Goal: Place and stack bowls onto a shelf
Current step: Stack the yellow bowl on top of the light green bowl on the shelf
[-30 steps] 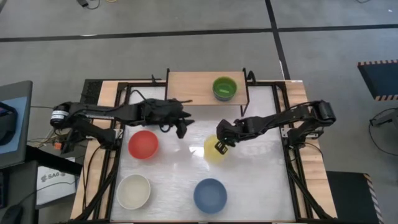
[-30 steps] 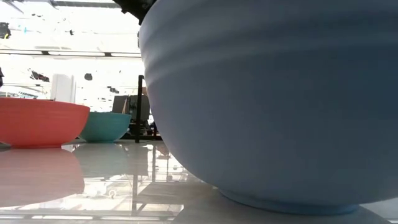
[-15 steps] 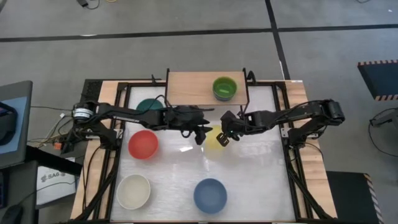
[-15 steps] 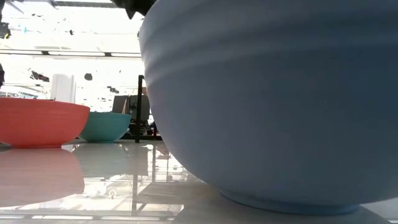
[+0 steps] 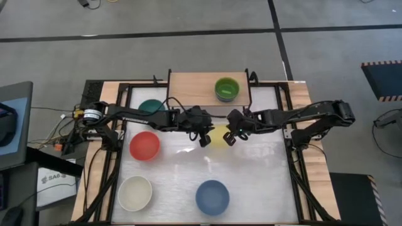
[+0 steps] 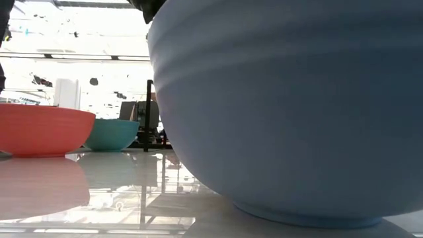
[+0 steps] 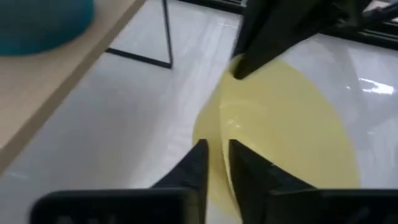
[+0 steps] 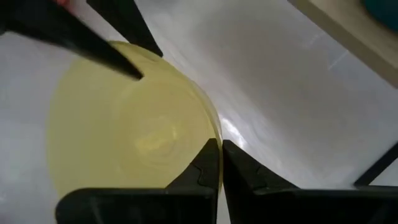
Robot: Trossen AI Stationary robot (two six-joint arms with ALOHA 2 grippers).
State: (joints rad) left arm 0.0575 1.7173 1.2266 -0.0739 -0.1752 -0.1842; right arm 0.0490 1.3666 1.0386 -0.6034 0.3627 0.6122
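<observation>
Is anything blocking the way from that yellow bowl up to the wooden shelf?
Nothing visible does. The yellow bowl, pinched by both pincers, sits just in front of the shelf; the board's left side is bare, and the green bowl occupies its right.

A white tabletop [image 5: 182, 172] is seen inside a black metal frame [image 5: 295, 169] with wood edges. It is surrounded by grey floor [image 5: 188, 37] crossed by dark lines. A striped dark mat [image 5: 384, 78] lies at the right. Cables [image 5: 44, 135] are seen at the left.
</observation>
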